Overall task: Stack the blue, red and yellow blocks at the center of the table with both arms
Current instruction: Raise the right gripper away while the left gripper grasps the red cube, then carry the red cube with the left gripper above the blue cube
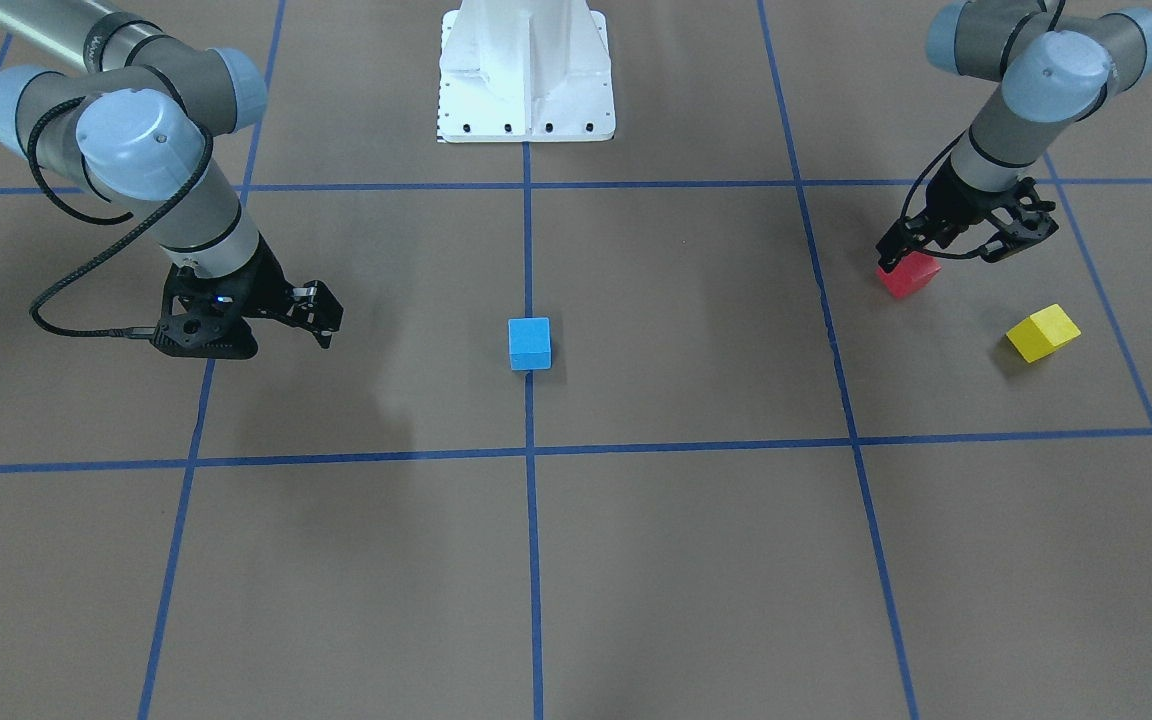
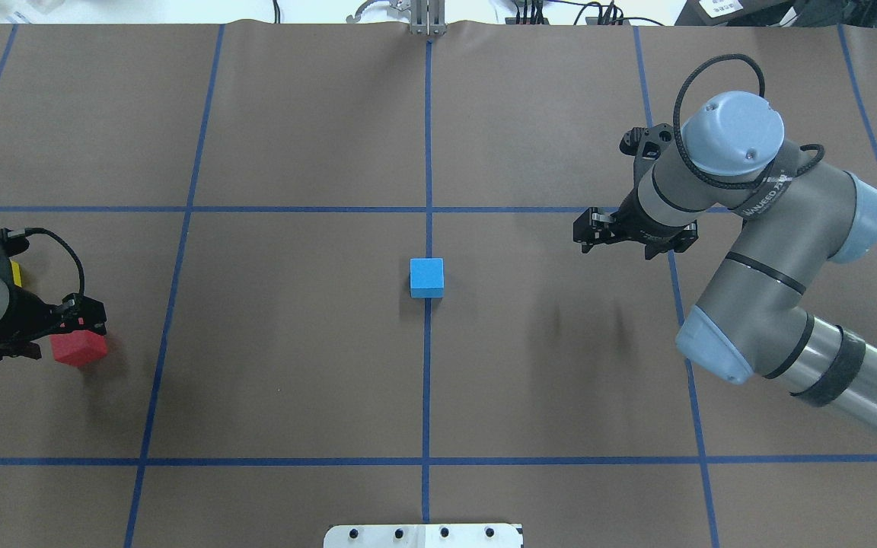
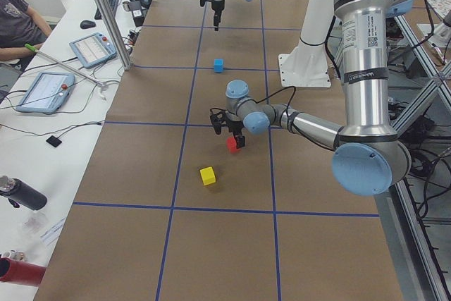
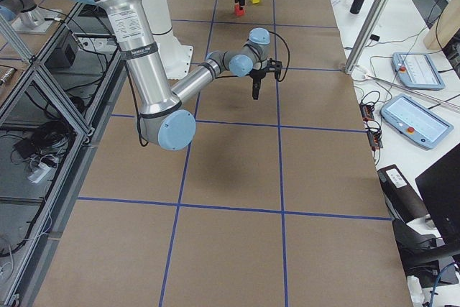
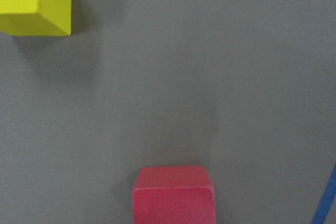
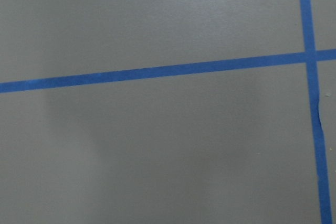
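Our left tool [image 1: 939, 252], fingers apart, hovers just over the red block [image 1: 908, 275] on the surface [image 1: 686, 560]. We should centre it squarely and lower before clamping, then carry it to the blue block [image 1: 529, 343].

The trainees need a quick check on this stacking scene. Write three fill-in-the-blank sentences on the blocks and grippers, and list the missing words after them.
1. The blue block stands alone at the table's centre, with ___ stacked on it.
2. The left gripper hangs closest to the ___ block.
3. The yellow block lies on the robot's ___ side of the table.

Missing words: nothing; red; left.
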